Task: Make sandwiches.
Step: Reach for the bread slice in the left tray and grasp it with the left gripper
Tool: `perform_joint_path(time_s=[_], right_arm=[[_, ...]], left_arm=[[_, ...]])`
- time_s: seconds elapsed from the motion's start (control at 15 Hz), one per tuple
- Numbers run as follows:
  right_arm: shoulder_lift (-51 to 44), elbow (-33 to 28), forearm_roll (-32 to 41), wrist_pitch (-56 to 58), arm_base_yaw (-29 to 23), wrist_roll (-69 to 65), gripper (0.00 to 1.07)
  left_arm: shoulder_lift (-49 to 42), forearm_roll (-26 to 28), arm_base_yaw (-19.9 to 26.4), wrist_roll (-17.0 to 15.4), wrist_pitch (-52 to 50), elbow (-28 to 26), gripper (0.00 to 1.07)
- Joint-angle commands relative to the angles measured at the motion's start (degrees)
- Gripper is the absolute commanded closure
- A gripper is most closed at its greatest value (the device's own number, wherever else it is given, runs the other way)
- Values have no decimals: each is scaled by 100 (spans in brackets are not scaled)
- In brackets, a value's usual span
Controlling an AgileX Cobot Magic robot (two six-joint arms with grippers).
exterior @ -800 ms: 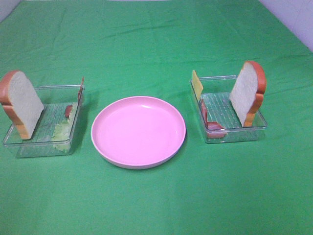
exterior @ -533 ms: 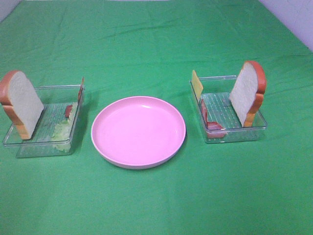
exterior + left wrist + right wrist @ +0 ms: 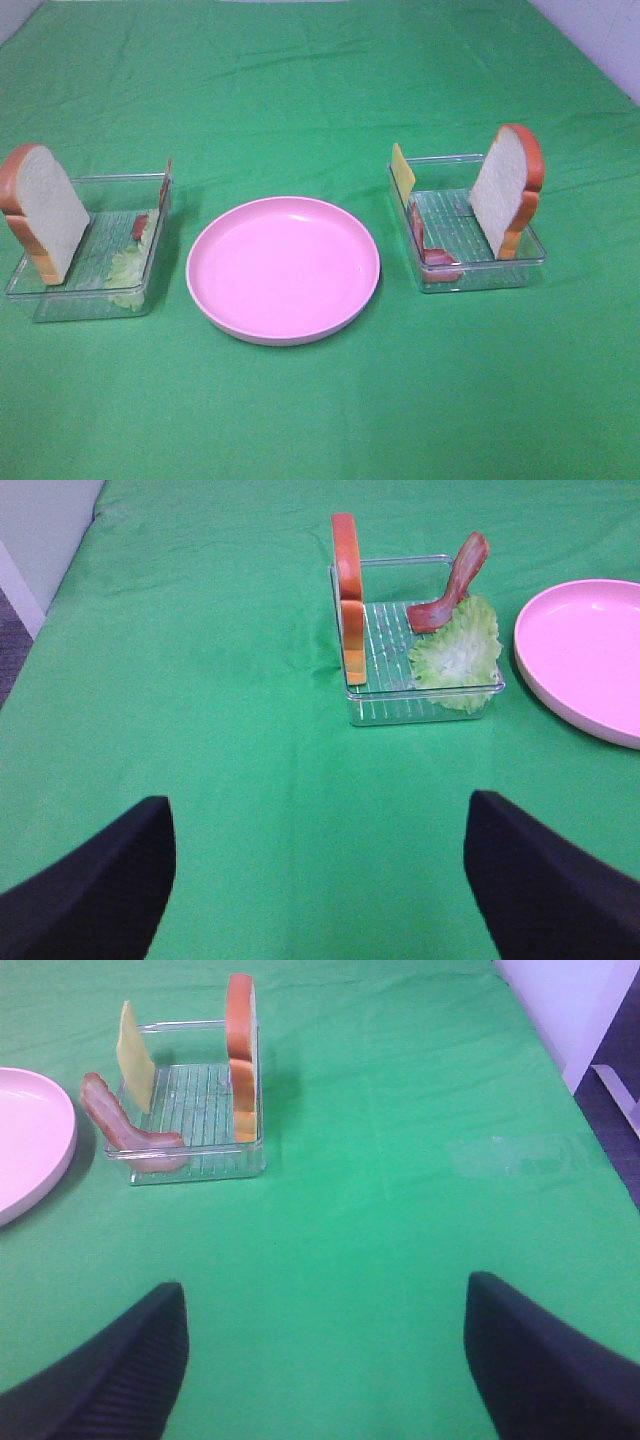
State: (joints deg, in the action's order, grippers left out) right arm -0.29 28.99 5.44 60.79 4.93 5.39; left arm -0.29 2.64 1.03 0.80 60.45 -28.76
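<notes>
Sandwich parts sit split btwn two clear trays on a green cloth [image 3: 320, 80], none stacked. Far left, the L tray [image 3: 70, 305] holds the L bread slice [image 3: 45, 205], white w/ orange-brown crust, standing on edge along the tray's outer side. A lettuce leaf [image 3: 128, 268] lies along the side nearer the plate, and the L bacon strip [image 3: 452, 580] leans up on that wall. At ctr sits the round pink plate [image 3: 283, 270], just beside both trays, touching neither. To the right, the R tray [image 3: 480, 278] carries a cheese slice [image 3: 402, 172] upright at its far inner corner. The R bacon strip [image 3: 435, 256] is curled at the near inner corner, and the R bread slice [image 3: 505, 190] stands on edge along the outer side. Wrist views: L gripper [image 3: 318, 825], jaws wide apart, over bare cloth short of the L tray. R gripper [image 3: 322, 1300] is likewise spread, short of the R tray.
</notes>
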Motion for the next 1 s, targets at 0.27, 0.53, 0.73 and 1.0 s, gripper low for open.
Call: perform_joint_path(time_s=[0.27,0.53,0.73,1.0], right_arm=[[-92,0,-29,0,23,69,34],[-92,0,-29,0,23,69,34],[-92,0,-29,0,23,69,34],[-92,0,-29,0,23,69,34]], left_arm=[[-115,17,23,-6,-52,11,31],[-115,17,23,-6,-52,11,31],[-115,17,23,-6,-52,11,31],[-115,11,23,-11,-52,11,31]])
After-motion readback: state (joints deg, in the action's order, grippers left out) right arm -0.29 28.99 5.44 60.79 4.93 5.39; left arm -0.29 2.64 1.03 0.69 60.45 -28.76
